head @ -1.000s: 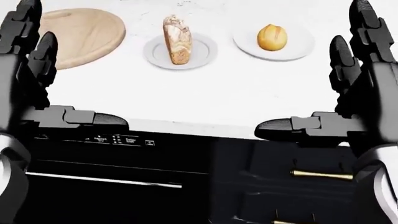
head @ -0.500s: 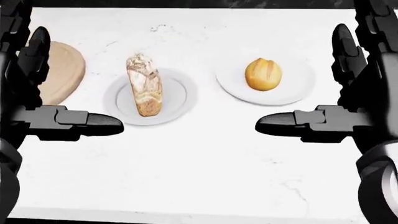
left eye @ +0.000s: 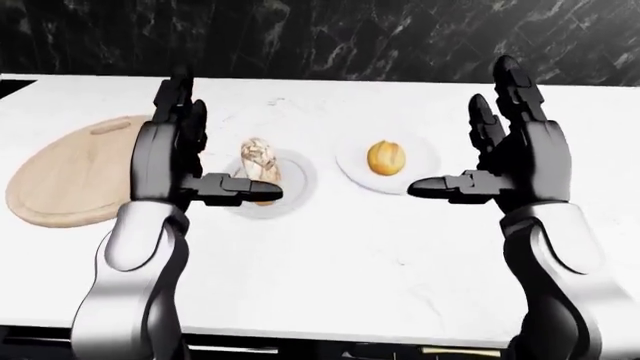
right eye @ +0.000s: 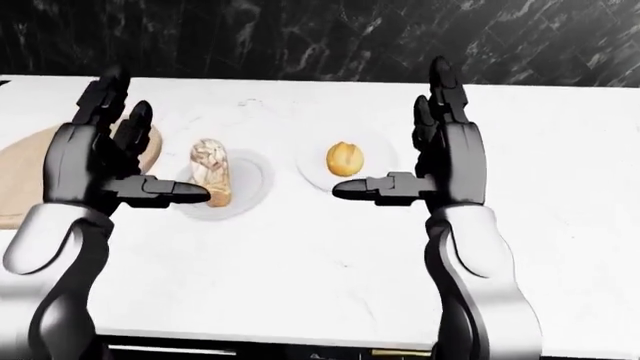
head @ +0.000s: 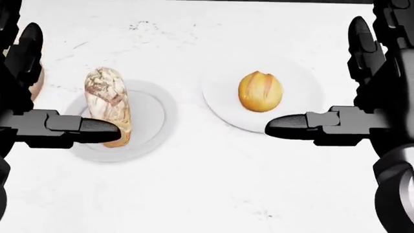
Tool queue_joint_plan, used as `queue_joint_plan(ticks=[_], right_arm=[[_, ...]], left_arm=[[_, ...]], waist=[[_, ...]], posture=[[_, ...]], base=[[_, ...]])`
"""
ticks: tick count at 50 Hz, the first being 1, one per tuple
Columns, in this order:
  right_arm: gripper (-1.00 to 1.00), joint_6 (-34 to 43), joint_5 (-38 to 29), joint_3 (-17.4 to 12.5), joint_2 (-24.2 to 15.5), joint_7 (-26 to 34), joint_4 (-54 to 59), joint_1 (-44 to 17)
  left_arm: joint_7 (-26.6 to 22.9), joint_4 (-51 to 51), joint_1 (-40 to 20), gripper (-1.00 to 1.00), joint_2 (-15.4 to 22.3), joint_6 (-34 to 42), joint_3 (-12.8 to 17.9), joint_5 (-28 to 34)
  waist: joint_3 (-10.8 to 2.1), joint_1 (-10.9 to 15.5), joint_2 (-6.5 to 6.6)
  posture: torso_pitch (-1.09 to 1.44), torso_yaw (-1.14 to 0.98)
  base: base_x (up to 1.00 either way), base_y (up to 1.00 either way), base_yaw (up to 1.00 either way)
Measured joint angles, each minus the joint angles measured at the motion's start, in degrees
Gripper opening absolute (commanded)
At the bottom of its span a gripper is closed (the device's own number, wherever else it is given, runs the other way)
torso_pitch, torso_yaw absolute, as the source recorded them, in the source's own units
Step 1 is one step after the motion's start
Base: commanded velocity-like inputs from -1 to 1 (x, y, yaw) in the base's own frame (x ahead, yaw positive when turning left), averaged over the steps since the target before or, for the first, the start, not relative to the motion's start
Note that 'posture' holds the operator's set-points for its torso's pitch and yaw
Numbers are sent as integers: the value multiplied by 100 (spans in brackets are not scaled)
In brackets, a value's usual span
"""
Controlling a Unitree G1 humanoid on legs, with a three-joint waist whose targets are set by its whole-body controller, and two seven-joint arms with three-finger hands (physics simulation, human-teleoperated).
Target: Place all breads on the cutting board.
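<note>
A long crusty loaf [head: 108, 104] lies on a small grey plate [head: 154, 121] on the white counter. A round golden roll [head: 260, 91] sits on a white plate [head: 217, 99] to its right. The round wooden cutting board [left eye: 70, 176] lies at the left of the left-eye view, with nothing on it. My left hand [left eye: 205, 150] is open and hovers above the counter, its thumb over the near end of the loaf. My right hand [left eye: 480, 150] is open, held to the right of the roll, its thumb pointing toward the roll's plate. Neither hand holds anything.
A black marbled wall [left eye: 320, 37] runs along the top of the eye views behind the counter. The white counter [left eye: 330, 255] stretches wide, and its near edge [left eye: 300, 334] shows at the bottom of the left-eye view.
The camera has moved in over the counter: the counter edge and dark appliance fronts left the head view, and the loaf, roll and board slid down and left. Both hands stay open.
</note>
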Motion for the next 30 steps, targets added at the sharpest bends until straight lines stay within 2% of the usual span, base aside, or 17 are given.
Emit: queue_joint_plan(ticks=[7, 13, 19, 26, 30], right_arm=[[100, 455, 17, 11, -183, -34, -125, -313], [100, 1109, -293, 319, -384, 17, 110, -955], [100, 1536, -1125, 847, -675, 374, 901, -1711], [100, 1220, -2287, 970, -522, 1085, 2151, -2637], [100, 1098, -2812, 1224, -602, 1611, 2985, -3261]], left_arm=[[-13, -141, 83, 100, 36, 60, 70, -70], [-7, -255, 121, 100, 95, 110, 196, -170], [4, -268, 41, 100, 152, 173, 193, -290], [61, -255, -9, 100, 203, 151, 224, -327], [59, -143, 16, 100, 194, 112, 175, -321]], waist=[[15, -4, -34], [70, -44, 0], [133, -48, 78], [109, -35, 80], [117, -34, 81]], posture=[[0, 0], [0, 0], [0, 0], [0, 0], [0, 0]], base=[[0, 0, 0], [0, 0, 0], [0, 0, 0], [0, 0, 0], [0, 0, 0]])
